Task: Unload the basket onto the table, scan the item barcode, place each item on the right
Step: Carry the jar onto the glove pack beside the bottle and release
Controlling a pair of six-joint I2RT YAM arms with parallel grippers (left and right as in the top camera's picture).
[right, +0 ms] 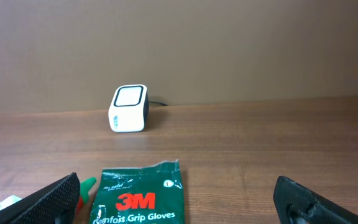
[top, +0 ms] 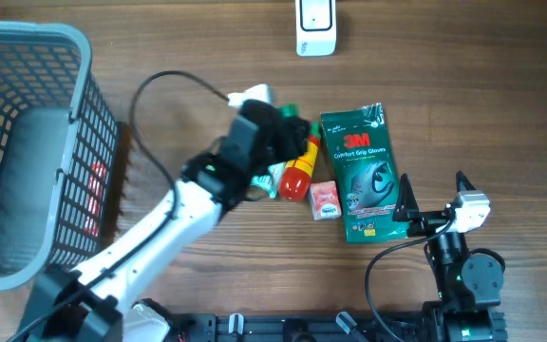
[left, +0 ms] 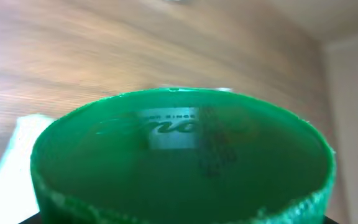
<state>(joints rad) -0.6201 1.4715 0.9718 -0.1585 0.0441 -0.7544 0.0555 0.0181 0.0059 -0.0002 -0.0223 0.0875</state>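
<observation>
Wooden table [top: 463,85], gray plastic mesh basket [top: 91,142] at the far left edge, white barcode scanner [top: 315,27] at the top centre, standing apart from the other goods. Item pile sits mid-table: 3M Comfort Grip Gloves pack [top: 364,176] lying flat, small red box [top: 325,200] touching its left edge, red-and-yellow bottle [top: 295,178] just left of the box. Left gripper [top: 275,133] reaches in from the lower left and sits right over the pile's upper left part, at the green-capped container [left: 179,155]. Left wrist view is filled by that round green cap, very close and blurred, with some print faintly visible on it; fingers not visible there, so can't tell how wide the jaws are. Container is held in the left gripper, well above the pile, near the bottle and well short of the scanner. Right gripper [top: 405,204] is at the gloves pack's right edge, well above the table, jaws spread fully wide, nothing between them. Right wrist view shows the pack's top edge and the scanner beyond it.
</observation>
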